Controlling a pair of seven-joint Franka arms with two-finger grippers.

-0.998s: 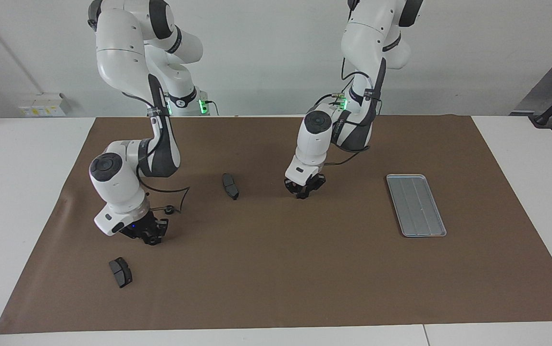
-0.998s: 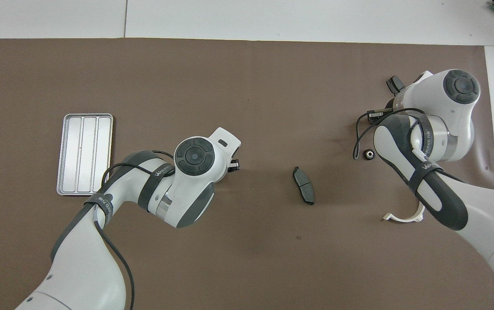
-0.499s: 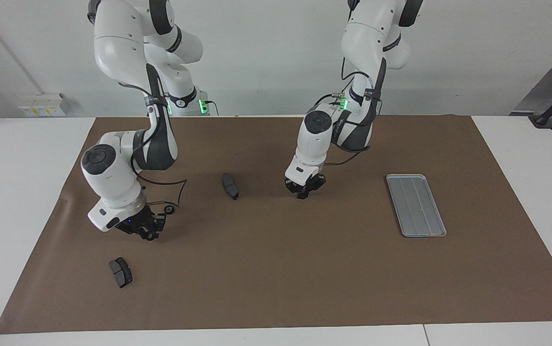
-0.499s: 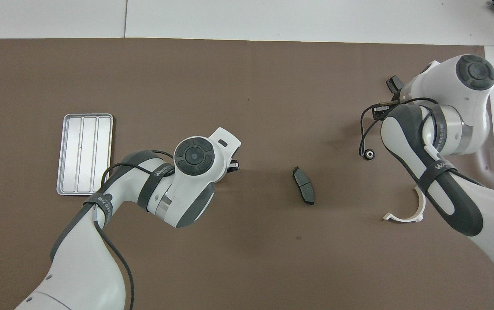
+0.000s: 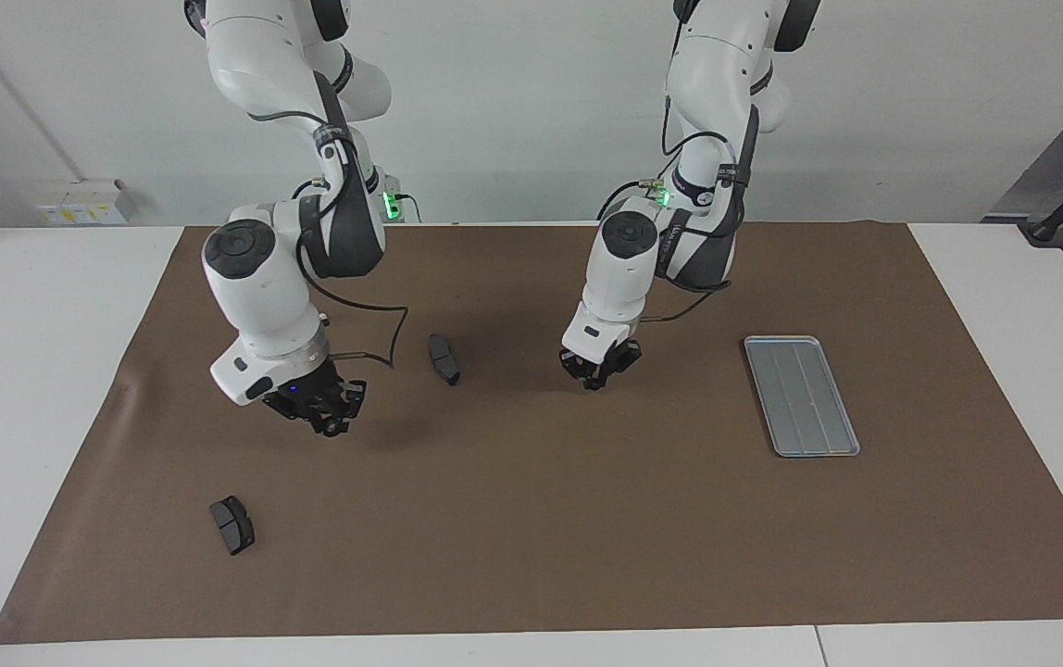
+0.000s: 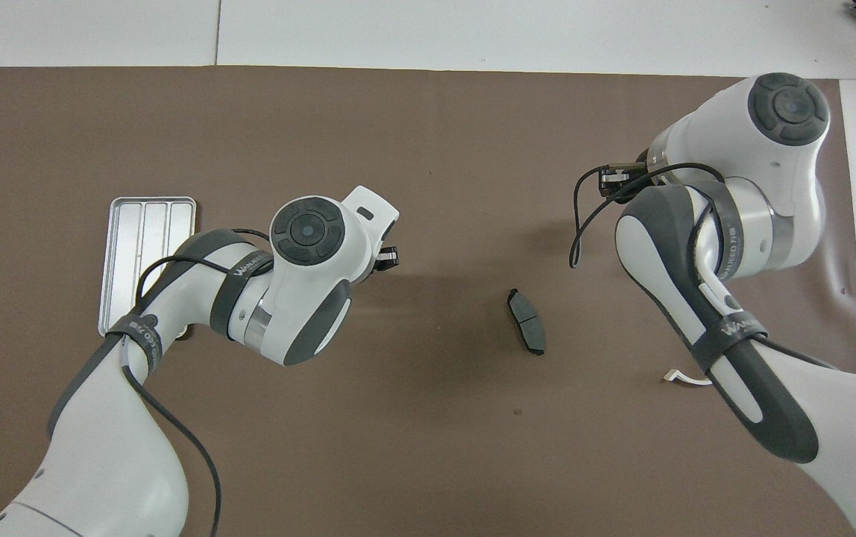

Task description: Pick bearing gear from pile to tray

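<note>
Bearing ring, change: a second ago a small black ring lay on the mat just beside the right end effector (image 5: 331,421); now I see it in neither view. That end effector has lifted and swung toward the middle of the counter, over the ring's old spot.
Bearing ring, place: I cannot tell whether it is carried in the right end effector or hidden beneath it.
Right end effector, state: partly apart; I cannot tell whether it is clamped on anything.
Pile, the rest: one dark pad (image 5: 443,358) lies near the right end effector, toward the left arm's end; a second pad (image 5: 232,524) lies farther from the robots; a sliver of the white bracket (image 6: 685,378) peeks from under the right arm.
Left end effector (image 5: 598,371): fingertips a little apart, probably holding something, low over bare mat, waiting.
Tray (image 5: 802,396): empty, well apart from the right end effector, toward the left arm's end, with the left end effector between them.
Tray, long axis: runs from the robots outward, slightly skewed.
Nearer arm: the left is nearer the tray; I judge the right faces a long sideways carry.
</note>
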